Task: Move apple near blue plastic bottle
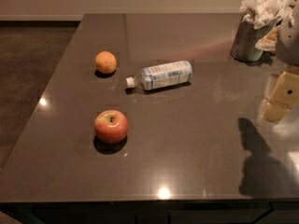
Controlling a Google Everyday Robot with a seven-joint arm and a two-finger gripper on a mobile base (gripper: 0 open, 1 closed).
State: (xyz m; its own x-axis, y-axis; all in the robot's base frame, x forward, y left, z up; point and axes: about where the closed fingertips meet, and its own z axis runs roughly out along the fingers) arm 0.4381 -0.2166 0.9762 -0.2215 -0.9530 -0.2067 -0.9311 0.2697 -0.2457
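apple [111,126] 7 o'clock, well apart from bottle [161,75] near centre | gripper [279,99] 3 o'clock, open and empty | risk: off-centre grasp rolls apple; bottle lies sideways, a nudge rolls it

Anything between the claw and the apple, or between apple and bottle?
Nothing visible. The claw at the right edge has bare counter to the apple, and bare counter separates apple from bottle; the orange sits off that path.

The gripper [279,101] seems cropped at right edge.
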